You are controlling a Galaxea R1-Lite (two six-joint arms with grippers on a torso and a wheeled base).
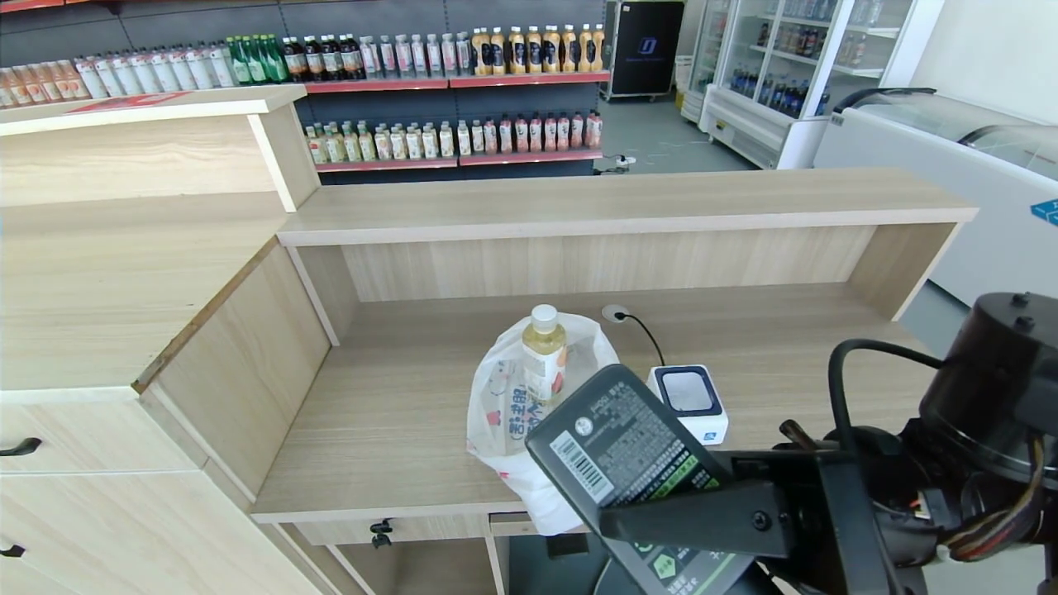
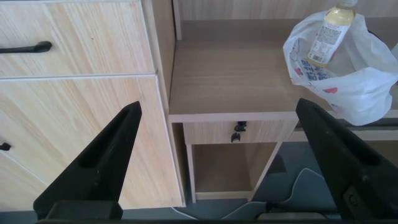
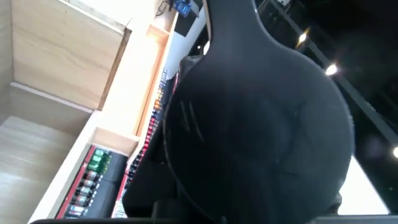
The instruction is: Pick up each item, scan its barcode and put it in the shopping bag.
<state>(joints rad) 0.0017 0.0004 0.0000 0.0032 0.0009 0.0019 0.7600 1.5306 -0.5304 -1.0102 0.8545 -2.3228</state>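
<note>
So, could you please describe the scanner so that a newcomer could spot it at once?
Find the low wooden counter. On it, just right of the white bag holding a bottle, sits the scanner, a black cable running back from it. It is a small white box with a dark top, unlike the black pack nearer the camera.

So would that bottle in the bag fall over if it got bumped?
Probably tippy: the bottle is tall and narrow, standing upright in the shopping bag. The thin, crumpled bag likely gives little support. On its side, it might roll.
</note>
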